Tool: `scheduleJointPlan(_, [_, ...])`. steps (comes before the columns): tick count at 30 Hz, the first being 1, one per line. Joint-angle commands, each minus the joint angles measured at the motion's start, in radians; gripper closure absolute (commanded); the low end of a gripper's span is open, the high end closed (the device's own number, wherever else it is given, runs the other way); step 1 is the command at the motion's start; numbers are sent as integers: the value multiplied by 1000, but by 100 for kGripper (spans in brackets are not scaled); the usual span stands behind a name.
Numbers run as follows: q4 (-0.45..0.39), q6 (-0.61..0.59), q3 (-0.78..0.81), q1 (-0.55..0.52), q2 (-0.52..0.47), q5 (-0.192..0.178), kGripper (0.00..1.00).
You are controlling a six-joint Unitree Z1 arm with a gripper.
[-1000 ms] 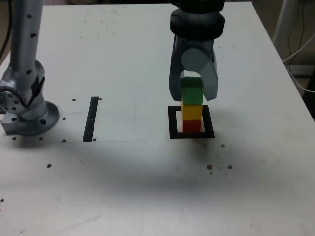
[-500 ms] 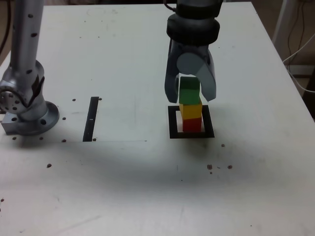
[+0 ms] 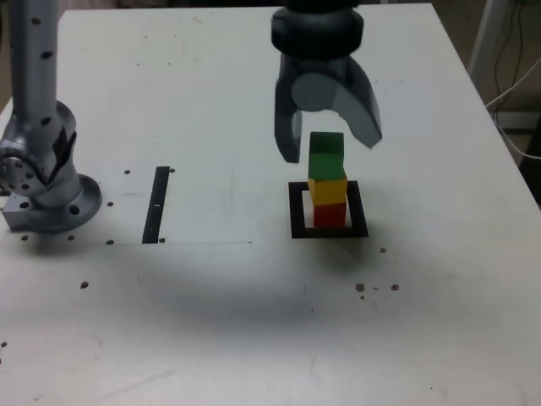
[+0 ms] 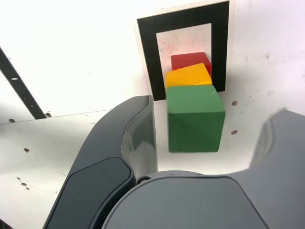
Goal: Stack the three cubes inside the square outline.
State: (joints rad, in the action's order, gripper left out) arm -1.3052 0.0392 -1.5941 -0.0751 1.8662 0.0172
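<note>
thin black strip [image 3: 157, 204] on white table [image 3: 211, 101]

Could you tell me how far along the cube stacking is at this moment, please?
Done, it appears: the red cube sits inside the square outline, the yellow cube on it and the green cube on top. In hand: nothing; the gripper is open, its jaws standing clear on either side of the green cube. Left: only backing the arm away without nudging the stack.
</note>
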Motion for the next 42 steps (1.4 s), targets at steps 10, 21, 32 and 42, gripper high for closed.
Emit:
scheduleJointPlan(10, [-8, -34, 141, 4, -164, -29, 0])
scheduleJointPlan(21, [6, -66, 358, 17, -276, -31, 0])
scheduleJointPlan(32, [136, -119, 651, 25, -337, -14, 0])
scheduleJointPlan(42, [248, -138, 816, 26, -347, -11, 0])
